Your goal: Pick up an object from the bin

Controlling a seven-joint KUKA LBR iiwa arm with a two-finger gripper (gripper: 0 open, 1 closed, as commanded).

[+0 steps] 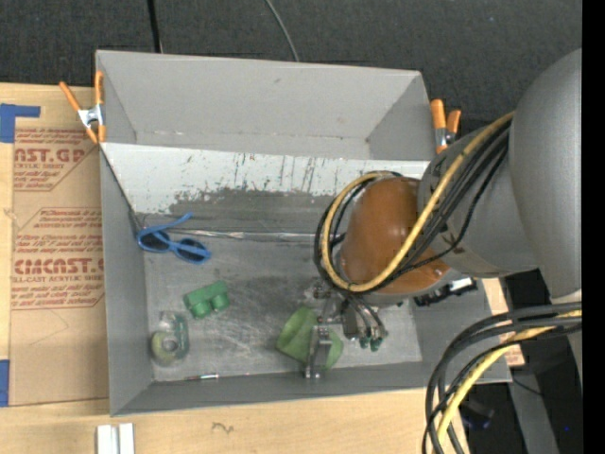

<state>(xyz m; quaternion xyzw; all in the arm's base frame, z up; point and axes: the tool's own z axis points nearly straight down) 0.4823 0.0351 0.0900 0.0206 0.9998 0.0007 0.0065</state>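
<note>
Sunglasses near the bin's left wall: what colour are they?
The sunglasses are blue, seen best in the camera view.

The arm (553, 187) I drive: a broad, smooth, pale grey shell. A rounded orange-brown cover (383, 235) caps its wrist. Black and yellow cables (324, 239) loop round this cover and run back along the shell. My hand (326, 346): small, bare grey metal.

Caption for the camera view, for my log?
Gripper down beside a light green piece at the bin's lower edge; blue sunglasses lie apart, upper left.
</note>
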